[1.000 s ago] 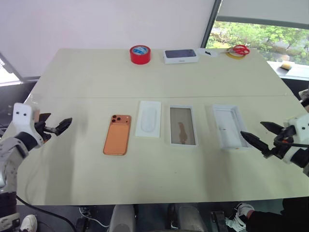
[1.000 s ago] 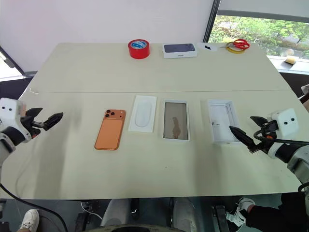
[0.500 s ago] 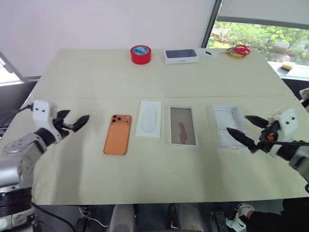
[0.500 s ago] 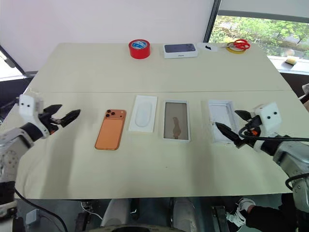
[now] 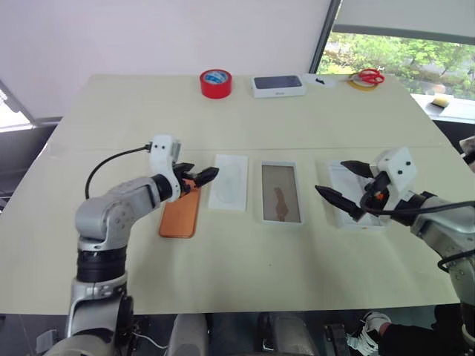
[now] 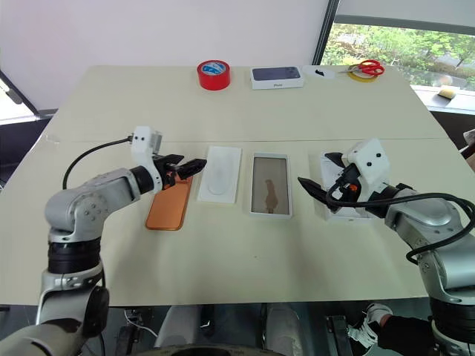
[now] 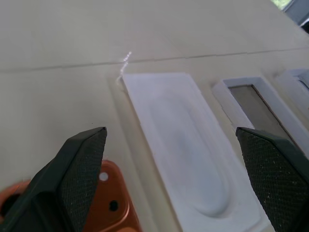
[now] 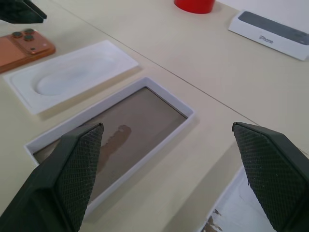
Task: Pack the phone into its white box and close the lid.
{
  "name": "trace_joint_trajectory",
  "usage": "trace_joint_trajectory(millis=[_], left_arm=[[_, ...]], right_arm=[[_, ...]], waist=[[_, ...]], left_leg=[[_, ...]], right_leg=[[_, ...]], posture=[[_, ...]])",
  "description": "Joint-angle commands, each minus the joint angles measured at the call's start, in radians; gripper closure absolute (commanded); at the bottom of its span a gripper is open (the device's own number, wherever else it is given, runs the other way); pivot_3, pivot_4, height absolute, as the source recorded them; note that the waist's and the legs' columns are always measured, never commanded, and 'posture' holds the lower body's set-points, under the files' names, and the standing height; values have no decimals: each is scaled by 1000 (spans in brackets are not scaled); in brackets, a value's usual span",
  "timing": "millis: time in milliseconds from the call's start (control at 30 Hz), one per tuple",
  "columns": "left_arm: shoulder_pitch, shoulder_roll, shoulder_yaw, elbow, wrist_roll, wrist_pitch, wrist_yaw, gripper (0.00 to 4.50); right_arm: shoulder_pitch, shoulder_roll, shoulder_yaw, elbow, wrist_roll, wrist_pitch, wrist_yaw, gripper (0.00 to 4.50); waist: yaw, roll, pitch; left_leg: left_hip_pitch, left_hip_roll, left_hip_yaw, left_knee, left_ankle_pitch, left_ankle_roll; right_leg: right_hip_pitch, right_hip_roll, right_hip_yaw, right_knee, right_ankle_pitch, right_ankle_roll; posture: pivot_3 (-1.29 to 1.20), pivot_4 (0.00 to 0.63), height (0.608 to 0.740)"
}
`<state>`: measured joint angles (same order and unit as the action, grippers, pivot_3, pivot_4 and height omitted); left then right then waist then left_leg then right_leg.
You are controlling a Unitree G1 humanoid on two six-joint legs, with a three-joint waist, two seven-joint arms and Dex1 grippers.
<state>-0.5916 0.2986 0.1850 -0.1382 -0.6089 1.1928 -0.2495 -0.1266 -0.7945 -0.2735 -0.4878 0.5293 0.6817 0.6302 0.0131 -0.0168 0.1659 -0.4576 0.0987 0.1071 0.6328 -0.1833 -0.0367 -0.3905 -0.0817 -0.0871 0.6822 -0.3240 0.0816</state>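
Desk (image 5: 297, 267), near row, left to right:
- phone (image 5: 180, 215), flat, far end under my left claw (image 5: 194, 176), spread, empty.
- white insert (image 5: 228, 182).
- white box (image 5: 281, 193).
- lid (image 5: 358, 194), inside up, under my right claw (image 5: 343, 185), spread, empty.

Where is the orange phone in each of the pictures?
Left eye view: the phone lies left of centre on the table, under the left gripper.
Right eye view: the phone is left of centre again.
Left wrist view: its camera corner peeks in at the bottom edge.
Right wrist view: its camera end is at the left edge.
Shared landmark: the flat white insert right beside it.
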Motion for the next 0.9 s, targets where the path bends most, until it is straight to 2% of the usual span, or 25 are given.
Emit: trace_joint_trajectory(millis=[33,300,633,733,800,833,867,900], left_arm=[[-101,-53,78,50,-35,139,71,0],[-188,-98,97,135,-7,290,94,0],[-219,-146,96,225,37,268,113,0],[-221,-162,102,240,47,259,123,786],[-225,-170,113,245,49,258,130,1698],[-228,-175,120,247,50,259,133,2315],[-231,-180,132,249,51,263,139,2619],[-233,-185,142,249,54,268,144,2619]], right_arm=[[-1,-9,-1,-52,-3,-2,-2,36],[70,-24,-7,-174,69,27,54,36],[83,-18,0,-186,71,34,27,36],[81,-20,2,-185,73,35,28,0],[77,-23,6,-185,75,36,31,0],[73,-24,9,-186,79,38,33,0],[70,-27,15,-188,81,41,38,0],[68,-31,21,-189,82,45,43,0]], waist=[[0,-1,0],[-1,-1,1],[0,-1,1],[1,-1,1],[0,-1,1],[0,-1,1],[0,-1,1],[0,-1,1]], left_leg=[[0,0,0,0,0,0],[0,0,0,0,0,-1],[0,0,-1,0,0,-1],[0,0,-1,0,0,-1],[0,0,-1,0,0,-1],[0,0,-1,0,0,-1],[0,0,-1,0,0,-1],[0,0,-1,0,0,-1]], right_leg=[[0,0,0,0,0,0],[0,0,0,0,0,0],[0,0,0,0,0,0],[0,0,0,0,0,0],[0,0,0,0,0,0],[0,0,0,0,0,0],[0,0,0,0,0,0],[0,0,0,0,0,0]], posture=[[0,150,730],[0,150,730],[0,150,730],[0,150,730],[0,150,730],[0,150,730],[0,150,730],[0,150,730]])
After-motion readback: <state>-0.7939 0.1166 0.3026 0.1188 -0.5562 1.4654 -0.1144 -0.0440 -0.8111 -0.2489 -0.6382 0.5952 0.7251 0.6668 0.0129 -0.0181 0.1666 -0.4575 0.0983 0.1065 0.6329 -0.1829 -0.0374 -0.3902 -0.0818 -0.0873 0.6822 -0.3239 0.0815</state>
